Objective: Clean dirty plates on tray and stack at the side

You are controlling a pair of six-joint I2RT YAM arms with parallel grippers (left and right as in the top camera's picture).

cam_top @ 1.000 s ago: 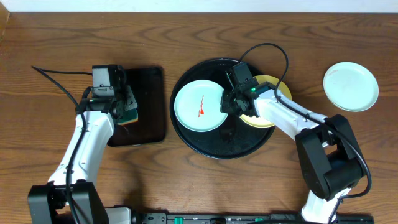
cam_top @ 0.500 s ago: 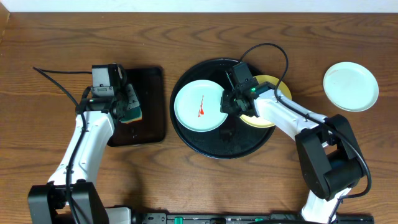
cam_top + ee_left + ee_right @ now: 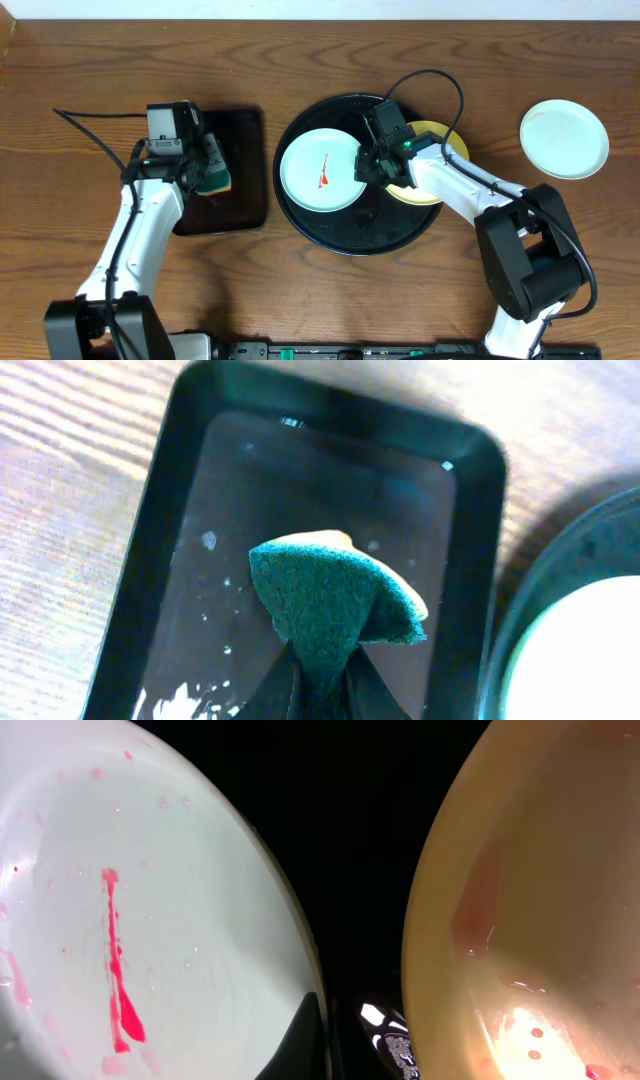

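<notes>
left gripper (image 3: 320, 672) pinches a dark green sponge (image 3: 335, 595) above the rectangular black tray (image 3: 190, 500) — right gripper (image 3: 345, 1035) sits at the rim of the red-smeared light blue round plate (image 3: 170, 890), grip unclear.

The left arm (image 3: 140, 235) reaches from the near edge toward the far left, its gripper (image 3: 320, 682) clamped on a green sponge (image 3: 325, 595). The right arm (image 3: 470, 185) stretches leftward to the worktop's middle, its gripper (image 3: 345, 1038) angled down, fingertips narrowly apart.
</notes>
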